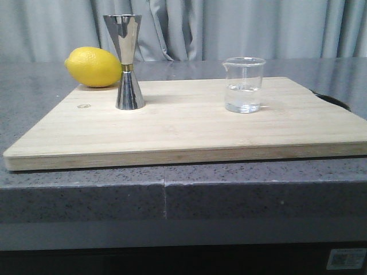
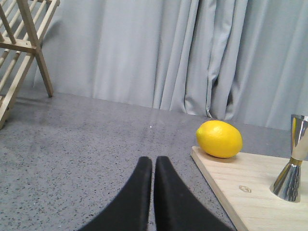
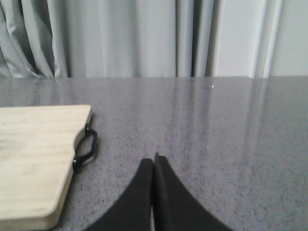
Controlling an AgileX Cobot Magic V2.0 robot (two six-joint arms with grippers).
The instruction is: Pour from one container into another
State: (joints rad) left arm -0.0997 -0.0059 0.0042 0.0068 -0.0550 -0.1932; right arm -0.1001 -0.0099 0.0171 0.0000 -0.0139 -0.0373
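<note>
A small clear glass beaker (image 1: 244,84) with some clear liquid stands upright on the right half of a wooden cutting board (image 1: 189,129). The tall steel jigger (image 1: 127,62) with a gold band at its waist stands upright on the board's left part; its lower half also shows in the left wrist view as the jigger (image 2: 292,166). My left gripper (image 2: 153,162) is shut and empty over the grey counter, left of the board. My right gripper (image 3: 153,162) is shut and empty over the counter, right of the board. Neither gripper appears in the front view.
A yellow lemon (image 1: 93,67) lies at the board's far left corner, behind the jigger, seen too as the lemon (image 2: 219,139). A black loop handle (image 3: 86,147) hangs at the board's right end. A wooden rack (image 2: 21,53) stands far left. Grey curtains close the back.
</note>
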